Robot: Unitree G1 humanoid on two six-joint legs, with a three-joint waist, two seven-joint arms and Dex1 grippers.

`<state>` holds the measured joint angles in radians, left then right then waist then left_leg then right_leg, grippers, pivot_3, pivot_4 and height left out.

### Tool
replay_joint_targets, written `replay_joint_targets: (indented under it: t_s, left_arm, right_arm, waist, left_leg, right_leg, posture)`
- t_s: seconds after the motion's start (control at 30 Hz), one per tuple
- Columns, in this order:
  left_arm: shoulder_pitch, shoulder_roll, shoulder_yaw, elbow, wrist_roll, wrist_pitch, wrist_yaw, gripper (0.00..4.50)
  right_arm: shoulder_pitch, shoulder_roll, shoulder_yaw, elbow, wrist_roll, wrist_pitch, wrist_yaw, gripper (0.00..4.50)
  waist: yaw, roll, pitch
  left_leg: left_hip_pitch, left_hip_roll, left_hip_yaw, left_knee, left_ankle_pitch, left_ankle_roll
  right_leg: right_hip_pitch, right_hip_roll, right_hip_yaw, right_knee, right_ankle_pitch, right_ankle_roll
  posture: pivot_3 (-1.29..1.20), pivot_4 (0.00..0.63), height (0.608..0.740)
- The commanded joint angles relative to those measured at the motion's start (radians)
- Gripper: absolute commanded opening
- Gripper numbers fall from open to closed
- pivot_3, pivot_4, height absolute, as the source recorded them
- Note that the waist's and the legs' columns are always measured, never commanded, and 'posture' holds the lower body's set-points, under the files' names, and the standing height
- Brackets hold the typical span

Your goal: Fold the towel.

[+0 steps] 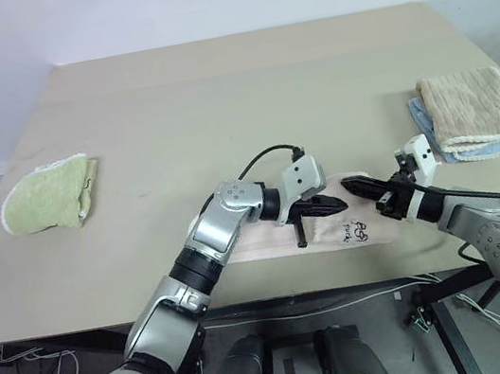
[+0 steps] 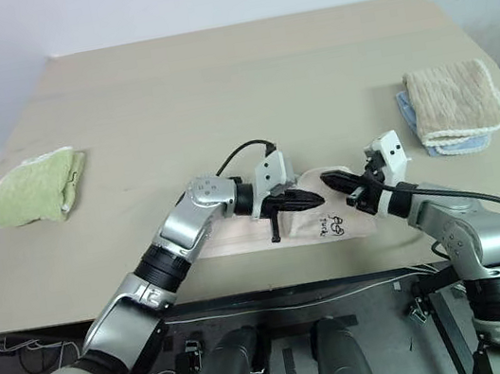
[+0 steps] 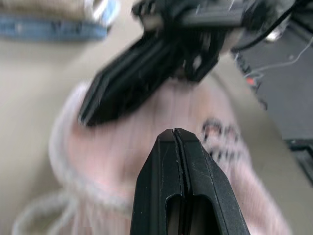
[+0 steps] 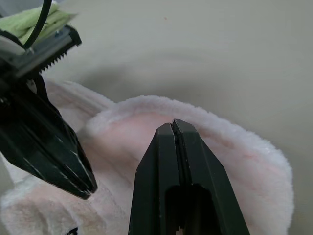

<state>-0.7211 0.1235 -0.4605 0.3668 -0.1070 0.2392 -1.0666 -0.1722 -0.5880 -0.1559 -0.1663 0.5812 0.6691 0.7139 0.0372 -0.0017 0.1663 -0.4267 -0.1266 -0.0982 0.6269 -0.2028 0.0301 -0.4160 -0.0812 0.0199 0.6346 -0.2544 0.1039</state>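
Table (image 1: 214,87), near edge: pink towel (image 1: 372,229), folded, fluffy, beneath left gripper (image 1: 334,203) and right gripper (image 1: 354,189), both clenched empty, tips facing.

We see the left arm's black two-fingered gripper (image 1: 330,204) reaching across toward the right, fingers pressed together. The right arm's black two-fingered gripper (image 1: 358,190) points back at it, fingers likewise closed. The two tips sit nearly nose to nose, just apart.

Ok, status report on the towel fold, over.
Left gripper and right gripper: jaws shut, empty, tips facing over the towel. Towel flat at near table edge. Nothing in the way.
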Motion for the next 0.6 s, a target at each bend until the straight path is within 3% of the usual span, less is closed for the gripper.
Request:
replay_joint_targets:
  t_s: [0.03,0.4,0.6]
  left_arm:
    - [0.030,-0.006,0.006,-0.047,0.003,0.052,0.028,0.03]
    - [0.059,-0.065,0.065,-0.029,-0.049,0.154,0.048,0.03]
    - [0.040,0.005,0.125,-0.108,-0.086,0.168,0.029,0.03]
  right_arm:
    - [0.010,0.000,0.057,-0.002,-0.087,-0.068,-0.013,0.00]
    - [-0.035,0.038,0.144,0.108,-0.203,-0.139,-0.020,0.00]
    - [-0.058,0.005,0.074,0.041,-0.074,-0.055,0.078,0.00]
  waist:
    - [0.000,0.000,0.000]
    - [-0.005,0.000,0.000]
    - [-0.022,0.000,0.000]
  left_leg:
    - [0.000,0.000,0.000,0.000,0.000,0.000]
    - [0.003,0.000,0.000,0.003,0.000,0.000]
    - [0.003,0.000,0.000,0.003,0.000,0.000]
  right_leg:
    - [0.000,0.000,0.000,0.000,0.000,0.000]
    - [0.004,0.001,0.000,0.000,0.000,0.001]
    - [0.005,0.001,0.000,0.000,0.000,0.001]
  posture:
    - [0.00,0.150,0.740]
    - [0.00,0.150,0.740]
    - [0.00,0.150,0.740]
